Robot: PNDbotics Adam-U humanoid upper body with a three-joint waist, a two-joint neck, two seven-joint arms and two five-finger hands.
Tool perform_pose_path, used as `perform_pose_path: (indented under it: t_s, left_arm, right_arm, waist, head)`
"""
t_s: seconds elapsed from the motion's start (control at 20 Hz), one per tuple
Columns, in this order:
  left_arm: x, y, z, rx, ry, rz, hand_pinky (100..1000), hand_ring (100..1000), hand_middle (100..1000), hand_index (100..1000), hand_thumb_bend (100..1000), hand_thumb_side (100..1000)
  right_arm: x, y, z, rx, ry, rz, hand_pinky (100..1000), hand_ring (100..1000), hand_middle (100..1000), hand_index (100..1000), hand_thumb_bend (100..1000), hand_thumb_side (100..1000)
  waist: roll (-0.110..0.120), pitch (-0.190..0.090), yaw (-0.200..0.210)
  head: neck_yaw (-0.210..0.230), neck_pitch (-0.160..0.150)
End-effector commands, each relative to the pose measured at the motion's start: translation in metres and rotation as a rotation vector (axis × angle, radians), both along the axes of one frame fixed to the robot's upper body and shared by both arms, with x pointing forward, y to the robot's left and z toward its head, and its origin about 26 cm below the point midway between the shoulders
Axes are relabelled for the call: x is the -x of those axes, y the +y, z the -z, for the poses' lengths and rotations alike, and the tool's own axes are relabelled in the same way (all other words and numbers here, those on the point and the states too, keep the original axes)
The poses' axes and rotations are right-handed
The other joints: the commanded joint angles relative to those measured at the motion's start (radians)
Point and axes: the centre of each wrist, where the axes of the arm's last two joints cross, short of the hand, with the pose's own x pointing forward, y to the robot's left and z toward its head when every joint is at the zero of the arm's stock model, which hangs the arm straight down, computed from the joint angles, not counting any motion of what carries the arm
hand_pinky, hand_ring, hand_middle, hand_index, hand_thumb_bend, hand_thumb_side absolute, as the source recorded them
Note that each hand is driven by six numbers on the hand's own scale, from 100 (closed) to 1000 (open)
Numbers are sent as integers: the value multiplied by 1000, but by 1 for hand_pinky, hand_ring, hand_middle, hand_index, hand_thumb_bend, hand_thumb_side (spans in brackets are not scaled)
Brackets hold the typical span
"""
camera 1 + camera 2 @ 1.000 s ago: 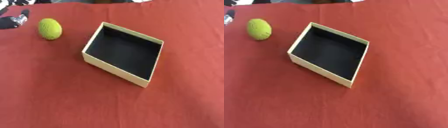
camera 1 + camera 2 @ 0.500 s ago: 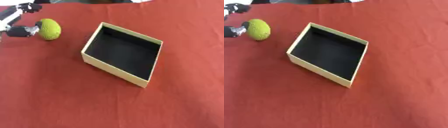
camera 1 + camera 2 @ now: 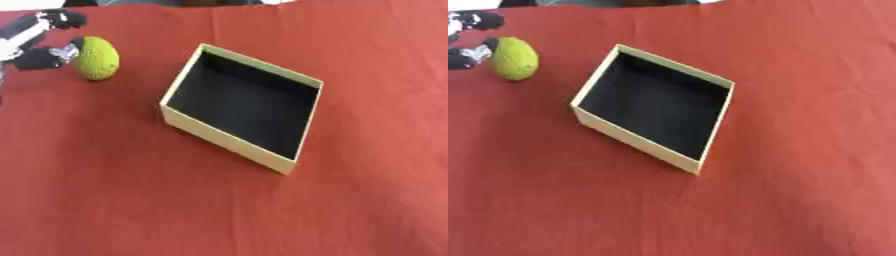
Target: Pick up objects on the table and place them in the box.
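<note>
A yellow-green, rough-skinned ball [image 3: 96, 58] lies on the red tablecloth at the far left. My left hand [image 3: 35, 42] comes in from the upper left edge and sits right against the ball's left side. Its black fingers are spread, one above near the ball's top and one lower touching its side, not closed round it. The cream box [image 3: 242, 106] with a black inside stands open in the middle, turned like a diamond, with nothing in it. My right hand shows in no view.
The red tablecloth [image 3: 131, 200] covers the whole table, with wide bare cloth in front of and to the right of the box. A strip of darker background runs along the far edge.
My left hand has moved in from the left edge toward the ball and now touches its left side. The box has stayed where it was.
</note>
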Motion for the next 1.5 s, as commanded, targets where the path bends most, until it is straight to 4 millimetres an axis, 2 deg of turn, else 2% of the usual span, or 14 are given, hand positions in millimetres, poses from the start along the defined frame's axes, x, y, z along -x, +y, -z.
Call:
perform_pose_path:
  t_s: [0.05, 0.3, 0.5, 0.65, 1.45, 1.5]
  left_arm:
    - [1, -1, -20, -80, -24, 54, 903, 879, 835, 939, 129, 641]
    - [-6, -23, -21, -113, -60, 22, 889, 878, 837, 934, 155, 589]
    - [-11, -32, -14, -140, -71, -2, 887, 879, 842, 934, 152, 538]
    - [-12, -35, -8, -156, -70, -16, 887, 882, 845, 934, 147, 500]
    - [-14, -41, 16, -162, -44, -86, 881, 878, 844, 932, 135, 464]
    - [-14, -41, 16, -160, -48, -96, 879, 878, 845, 932, 131, 412]
  right_arm:
    - [4, 0, -7, 9, -26, -6, 767, 709, 574, 744, 100, 542]
    - [4, 0, -6, 7, -21, -5, 767, 709, 573, 744, 100, 542]
    - [5, -1, -5, 7, -18, -2, 767, 709, 574, 744, 100, 541]
    - [5, -1, -5, 7, -16, -1, 767, 709, 574, 744, 100, 541]
    - [5, -2, -3, 6, -10, 2, 766, 709, 572, 743, 100, 543]
    - [5, -2, -3, 5, -9, 2, 766, 709, 572, 743, 100, 544]
  waist:
    - [-3, -26, 1]
    - [-5, -30, 5]
    - [-5, -39, 7]
    - [-4, -42, 9]
    - [-6, -41, 14]
    - [-6, -41, 14]
  head:
    - [6, -8]
    - [46, -32]
    - [57, -34]
    - [60, -35]
    - [54, -42]
    - [54, -45]
